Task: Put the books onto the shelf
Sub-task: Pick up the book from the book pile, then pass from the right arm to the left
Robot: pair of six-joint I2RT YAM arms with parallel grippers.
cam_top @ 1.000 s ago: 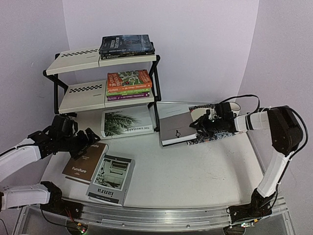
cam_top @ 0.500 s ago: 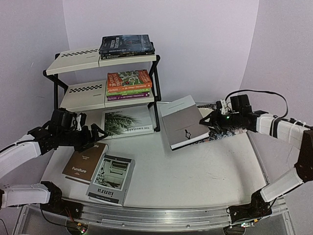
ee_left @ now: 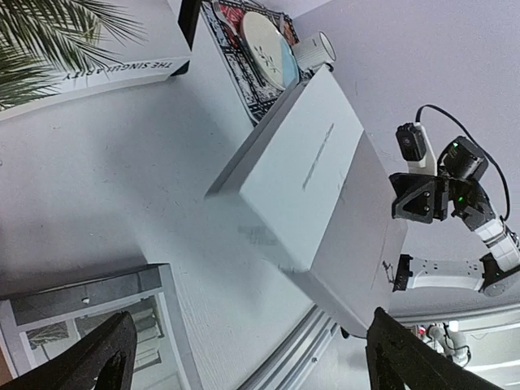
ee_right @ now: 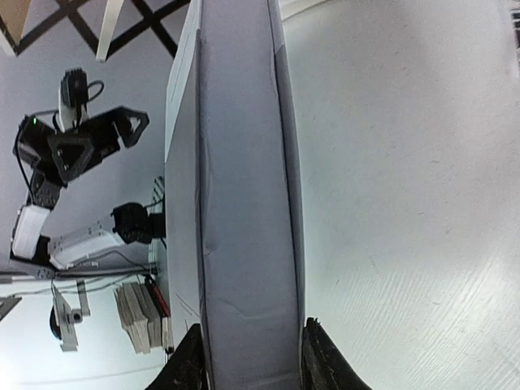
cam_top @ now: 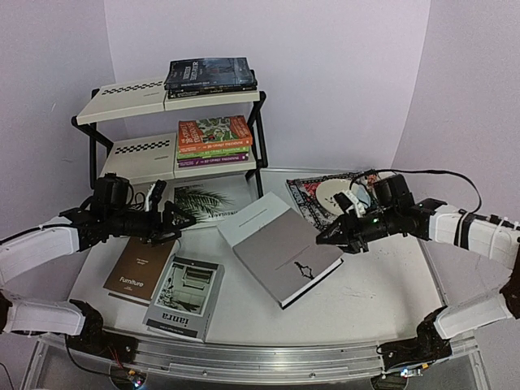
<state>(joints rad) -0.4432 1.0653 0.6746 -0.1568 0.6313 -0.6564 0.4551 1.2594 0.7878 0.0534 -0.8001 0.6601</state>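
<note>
Two stacks [cam_top: 213, 134] sit on the shelf [cam_top: 130, 99], three books [cam_top: 140, 270] lie on the surface [cam_top: 366, 292]; right pincer [cam_top: 327, 237] grips the grey book [cam_top: 280, 248], left pincer [cam_top: 172, 215] gapes.

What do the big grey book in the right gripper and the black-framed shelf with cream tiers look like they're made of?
Large grey book: probably paper in a matte card or cloth cover; no glare, pale page block along its edge. Black shelf frame: likely painted metal, thin, dark, smooth bars. Cream tiers: coated board or plastic, flat and satin; cannot tell which.
</note>
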